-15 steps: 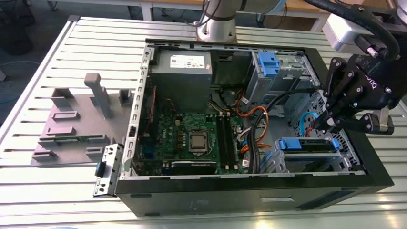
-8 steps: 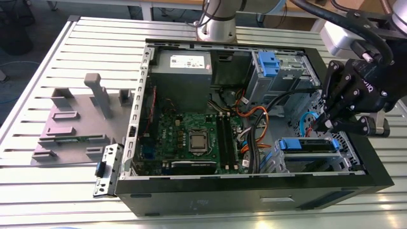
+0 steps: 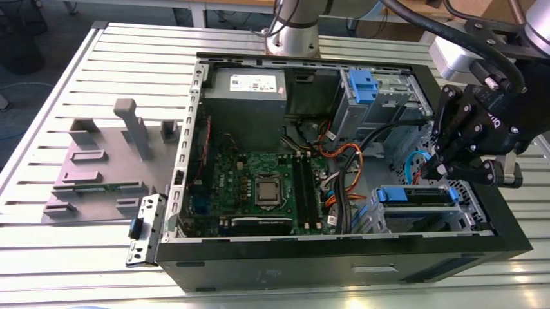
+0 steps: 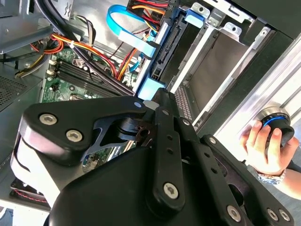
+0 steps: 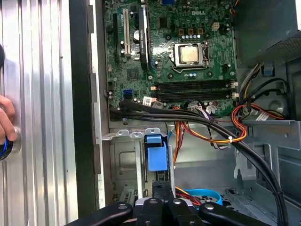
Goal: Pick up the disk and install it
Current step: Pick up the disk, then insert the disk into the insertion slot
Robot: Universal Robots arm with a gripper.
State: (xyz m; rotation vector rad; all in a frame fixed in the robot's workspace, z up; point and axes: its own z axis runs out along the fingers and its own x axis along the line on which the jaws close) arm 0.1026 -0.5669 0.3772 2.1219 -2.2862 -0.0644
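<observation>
The disk (image 3: 404, 194) sits in its blue carrier frame inside the drive cage at the front corner of the open computer case (image 3: 344, 257), on the exterior view's right. Its blue tab (image 5: 156, 155) shows in the first wrist view, and its connector edge (image 4: 165, 52) in the second wrist view. My gripper (image 3: 438, 171) hangs just above the cage, its black fingers (image 5: 162, 193) drawn together right over the tab. Nothing is held between them. Whether the tips touch the tab I cannot tell.
Orange, red and black cables (image 3: 344, 161) cross the case beside the cage, next to the green motherboard (image 3: 257, 187). A second blue carrier (image 3: 362, 87) sits in the far bay. A grey fixture (image 3: 103, 161) lies on the slotted table. A person's hand (image 4: 261, 141) rests on a blue-ringed knob.
</observation>
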